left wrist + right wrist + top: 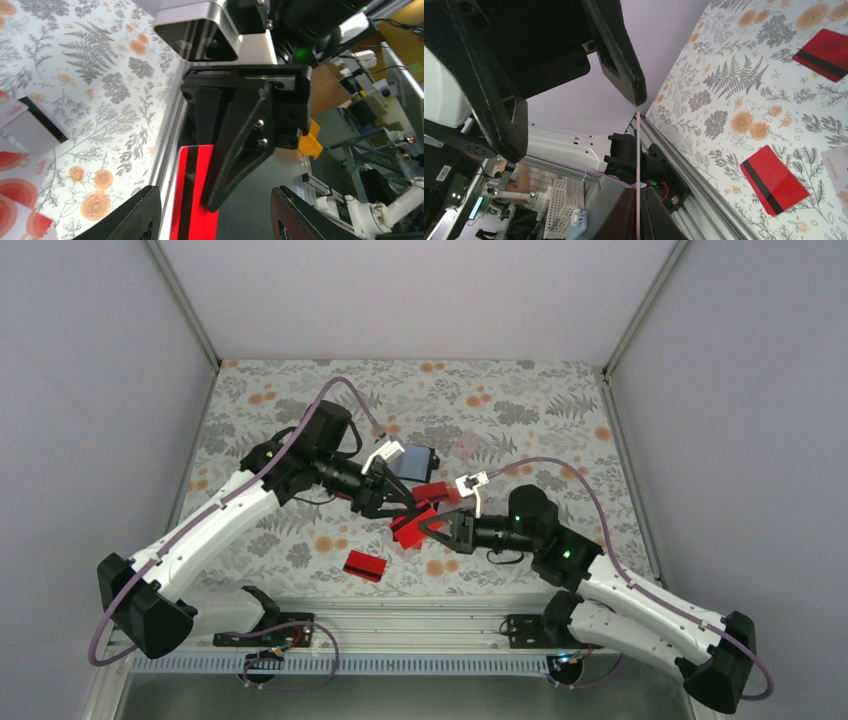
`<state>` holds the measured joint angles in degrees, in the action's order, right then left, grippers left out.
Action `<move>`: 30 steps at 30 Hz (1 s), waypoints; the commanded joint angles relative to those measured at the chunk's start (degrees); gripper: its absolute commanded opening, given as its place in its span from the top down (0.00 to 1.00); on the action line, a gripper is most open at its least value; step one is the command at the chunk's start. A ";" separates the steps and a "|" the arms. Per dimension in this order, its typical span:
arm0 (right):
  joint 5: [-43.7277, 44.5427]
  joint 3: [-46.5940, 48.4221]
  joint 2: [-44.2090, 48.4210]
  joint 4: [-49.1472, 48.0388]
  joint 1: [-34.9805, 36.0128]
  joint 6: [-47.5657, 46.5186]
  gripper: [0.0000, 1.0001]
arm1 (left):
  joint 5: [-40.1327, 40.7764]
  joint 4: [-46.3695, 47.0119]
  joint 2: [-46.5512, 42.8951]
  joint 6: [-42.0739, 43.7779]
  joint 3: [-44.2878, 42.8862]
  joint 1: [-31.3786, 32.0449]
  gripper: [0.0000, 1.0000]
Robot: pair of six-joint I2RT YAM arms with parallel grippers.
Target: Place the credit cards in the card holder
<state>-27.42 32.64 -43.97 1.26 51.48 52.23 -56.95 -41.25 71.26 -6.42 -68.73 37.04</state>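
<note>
Fig.: mid-air handover. R gripper (pixel 212 200) jaws clenched on 1 red card (pixel 192 192), presented roughly flat, presumably so L gripper (pixel 400 506) jaws, spread either side w/o contact, can re-grip it. Behind them the card holder (pixel 418 462) lies on worktop (pixel 300 410); 1 loose card (pixel 365 565) nearer.

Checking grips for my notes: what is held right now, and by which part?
The right end effector pinches a red card by one long edge; the left end effector stands open around the card, gripping nothing.
</note>
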 commanded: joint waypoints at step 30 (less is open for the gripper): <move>-26.44 11.22 -11.05 -2.91 -11.71 -9.05 0.97 | -9.57 -2.23 0.89 6.19 0.63 -3.95 0.60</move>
<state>-51.77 41.45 -54.13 0.12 40.53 44.21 -62.74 -44.75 72.01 -1.54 -68.66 33.26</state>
